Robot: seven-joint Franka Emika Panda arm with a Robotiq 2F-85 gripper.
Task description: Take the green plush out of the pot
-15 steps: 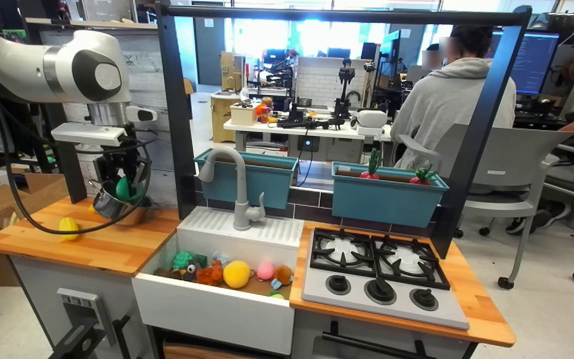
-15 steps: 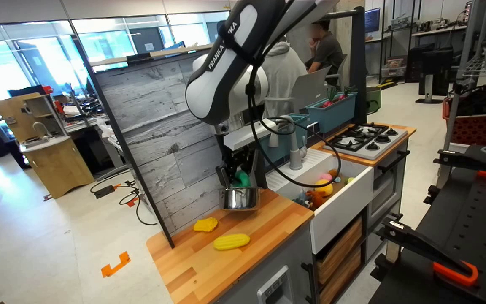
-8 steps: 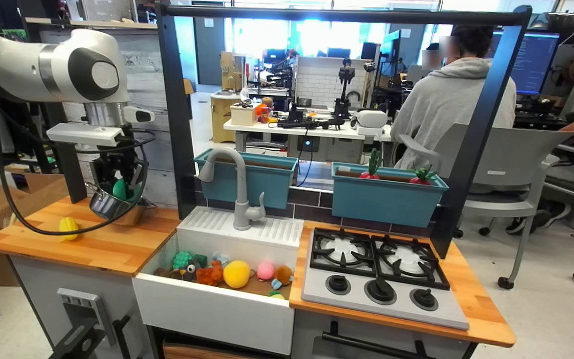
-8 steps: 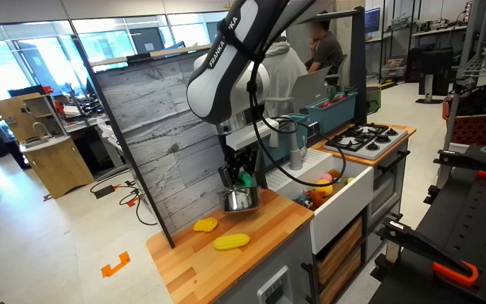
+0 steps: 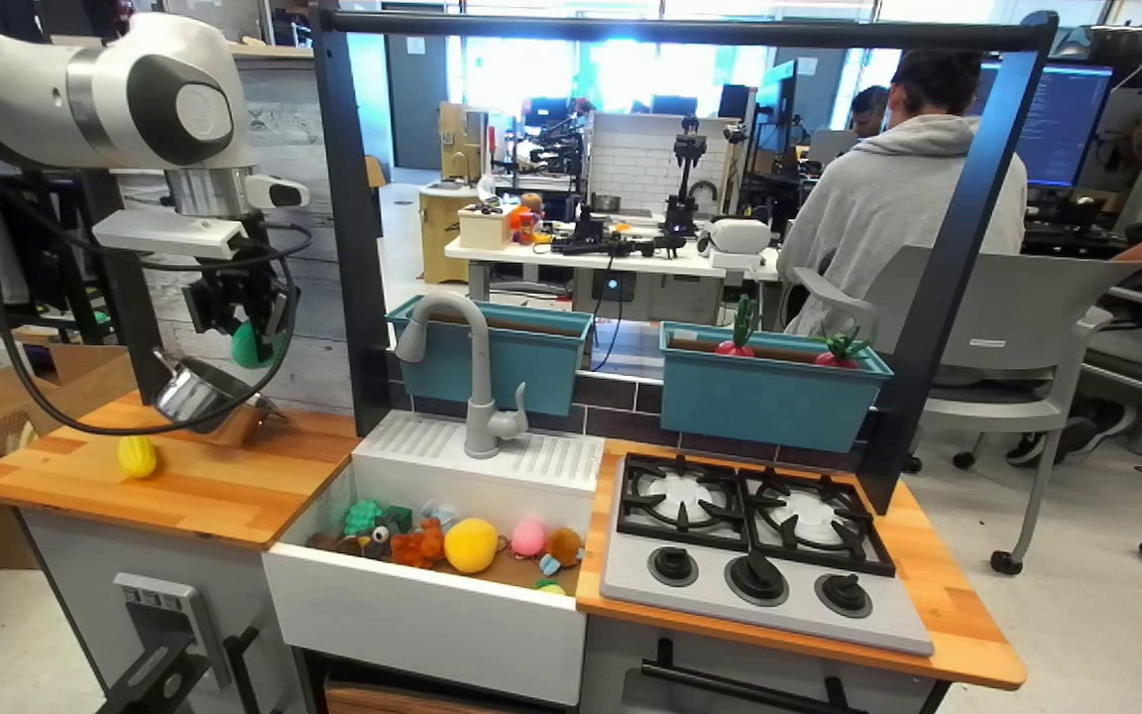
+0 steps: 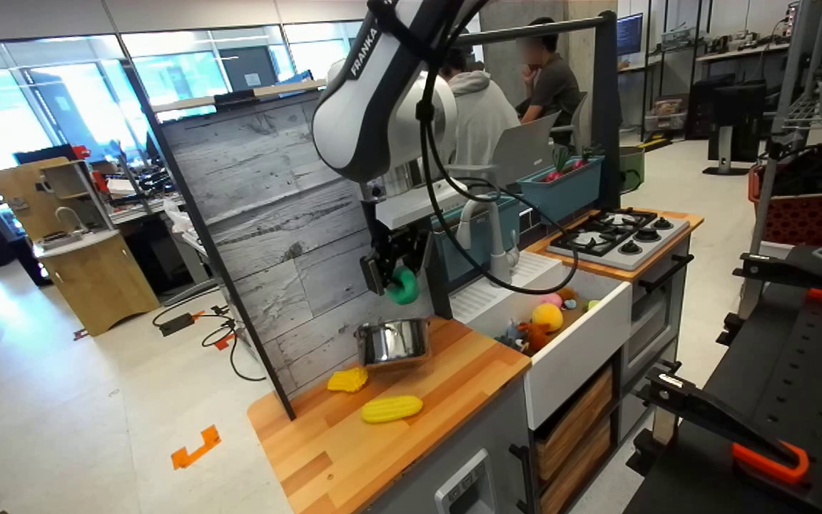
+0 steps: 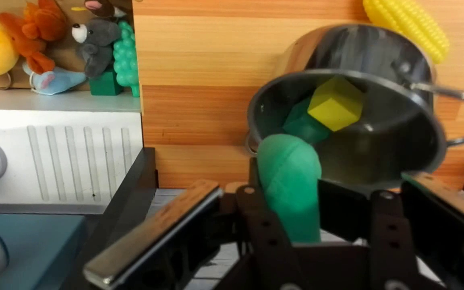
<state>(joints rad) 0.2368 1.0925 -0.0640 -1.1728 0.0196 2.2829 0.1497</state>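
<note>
My gripper [image 6: 389,273] is shut on the green plush [image 6: 404,285] and holds it above the pot [image 6: 391,343]. The plush is a smooth, elongated green lump that sticks out past the fingertips. In an exterior view the plush [image 5: 254,345] hangs just above and right of the shiny metal pot [image 5: 192,390], which looks tilted there. I cannot tell whether its base sits flat. In the wrist view the plush [image 7: 290,173] is between the finger pads of the gripper [image 7: 296,193] and covers part of the near rim of the pot [image 7: 377,52].
A yellow block [image 7: 336,104] and a dark green block [image 7: 304,123] lie inside the pot. A toy corn [image 6: 391,409] and a yellow toy [image 6: 347,379] lie on the wooden counter. A white sink [image 5: 422,620] with several toys and a grey faucet [image 5: 479,397] stand beside it.
The gripper has risen with the green plush in it, and the plush has come up out of the pot. The pot has shifted a little left in both exterior views.
</note>
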